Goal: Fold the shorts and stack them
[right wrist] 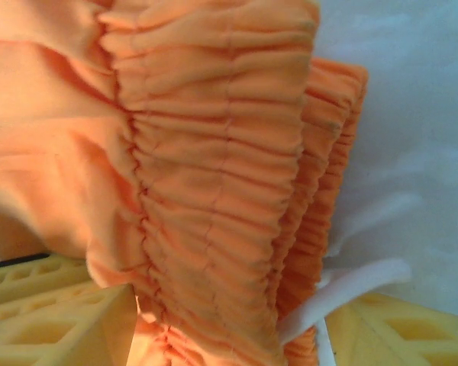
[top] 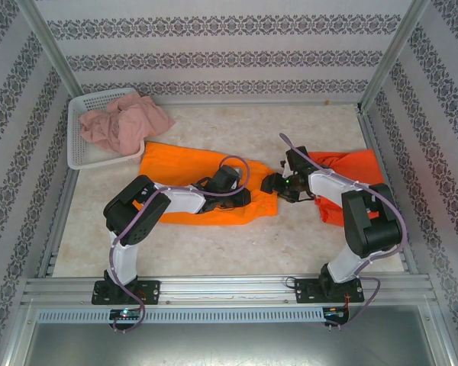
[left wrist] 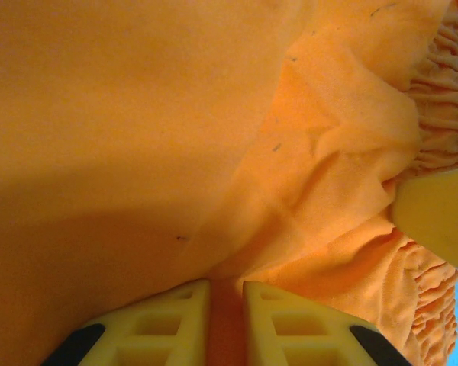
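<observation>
Item 1: orange shorts (top: 175, 164), spread flat at the middle of the table (top: 214, 252), waistband (right wrist: 214, 152) at the right-hand end.
Item 2: red-orange shorts (top: 351, 164), bunched at the right edge of the table, partly covered by the right arm.
Item 3: pink shorts (top: 126, 122), heaped in the white basket (top: 80, 156) at the far left corner.
Left gripper (left wrist: 225, 320): set down on the orange shorts, jaws drawn narrow, a fold of the cloth pinched between them.
Right gripper (right wrist: 229, 305): jaws held apart, the gathered waistband lying between them; a white tag (right wrist: 359, 286) is seen beside the right finger.
</observation>
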